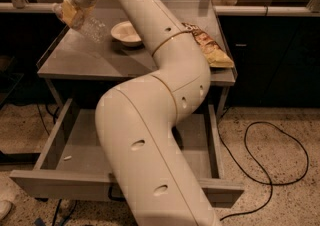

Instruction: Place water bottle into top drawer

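Observation:
My gripper (68, 13) is at the top left, above the far left part of the grey table (100, 62). It is shut on the water bottle (93, 29), a clear crinkled plastic bottle that hangs tilted down to the right, lifted off the table top. The top drawer (55, 182) is pulled open below the table, its flat front panel towards me. My white arm crosses the drawer's middle and hides much of its inside; the visible left part (75, 145) holds only a small speck.
A white bowl (126, 33) stands on the table just right of the bottle. A chip bag (214, 49) lies at the table's right edge. A black cable (272, 162) loops on the floor to the right. Dark cabinets stand behind.

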`<state>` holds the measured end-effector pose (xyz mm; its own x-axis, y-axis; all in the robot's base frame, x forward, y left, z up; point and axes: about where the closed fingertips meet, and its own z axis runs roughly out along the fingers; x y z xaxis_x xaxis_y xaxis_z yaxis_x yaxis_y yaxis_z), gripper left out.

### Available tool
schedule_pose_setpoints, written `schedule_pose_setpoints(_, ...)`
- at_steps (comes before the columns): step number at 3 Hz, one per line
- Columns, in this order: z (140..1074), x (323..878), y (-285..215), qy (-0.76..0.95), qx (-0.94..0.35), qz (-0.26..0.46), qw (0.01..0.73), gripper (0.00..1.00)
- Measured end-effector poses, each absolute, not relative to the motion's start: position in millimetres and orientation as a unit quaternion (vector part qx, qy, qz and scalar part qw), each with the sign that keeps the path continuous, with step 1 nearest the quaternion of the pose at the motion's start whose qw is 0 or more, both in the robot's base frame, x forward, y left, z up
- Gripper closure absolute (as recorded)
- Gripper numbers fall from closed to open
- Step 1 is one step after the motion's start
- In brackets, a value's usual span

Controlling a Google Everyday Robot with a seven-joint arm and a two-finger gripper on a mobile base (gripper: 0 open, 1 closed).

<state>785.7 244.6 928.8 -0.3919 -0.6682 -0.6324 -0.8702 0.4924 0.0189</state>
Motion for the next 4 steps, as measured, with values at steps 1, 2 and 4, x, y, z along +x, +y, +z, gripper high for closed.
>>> schedule_pose_setpoints(1, 963, 797, 239, 0.814, -0.437, 0.171, 0.343, 1.0)
schedule_pose_setpoints(2, 1023, 794, 215, 0.806, -0.385, 0.168, 0.416, 1.0)
schedule_pose_setpoints(4, 1064, 765, 193, 0.781, -0.331, 0.192, 0.493, 1.0)
